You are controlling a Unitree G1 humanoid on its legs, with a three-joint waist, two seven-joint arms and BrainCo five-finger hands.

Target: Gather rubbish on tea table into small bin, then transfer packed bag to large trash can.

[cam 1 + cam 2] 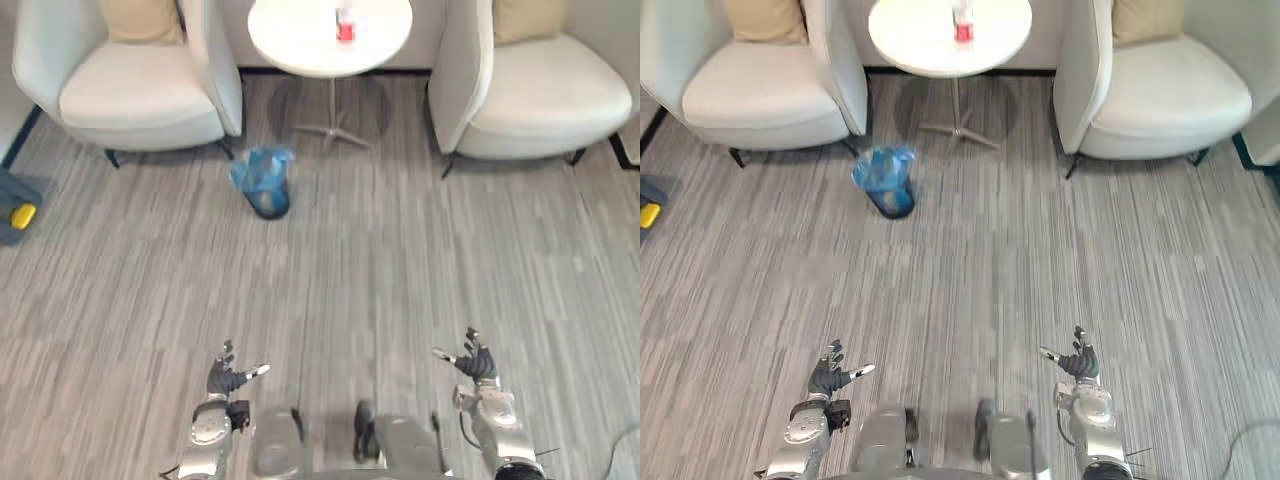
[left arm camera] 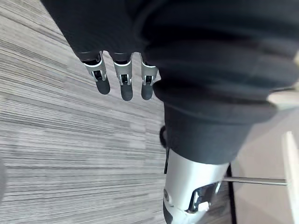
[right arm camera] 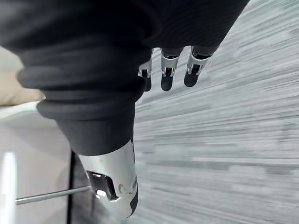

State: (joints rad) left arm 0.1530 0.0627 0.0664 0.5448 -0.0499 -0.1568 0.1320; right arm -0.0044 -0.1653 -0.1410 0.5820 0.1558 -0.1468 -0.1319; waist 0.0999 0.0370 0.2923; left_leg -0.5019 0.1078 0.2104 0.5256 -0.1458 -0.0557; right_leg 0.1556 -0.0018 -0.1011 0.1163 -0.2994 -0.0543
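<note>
your left hand [image 1: 228,378] and right hand [image 1: 474,362] hung low over the floor [image 1: 400,260], fingers spread, holding nothing. the red rubbish [image 1: 345,28] stood on the round white table [image 1: 290,40]. the small bin [image 1: 268,203], lined with a blue bag [image 1: 258,170], sat on the floor near the table's foot, beside the left armchair [image 1: 140,90].

The floor [image 1: 400,260] across the middle of the frame looks matt, with fine grey streaks like wood grain. The table [image 1: 290,45] at top centre has a smooth white top on a thin metal stem. The armchair [image 1: 140,95] at upper left has smooth, pale upholstery. The blue bag [image 1: 262,170] left of centre is thin, crinkled plastic.
</note>
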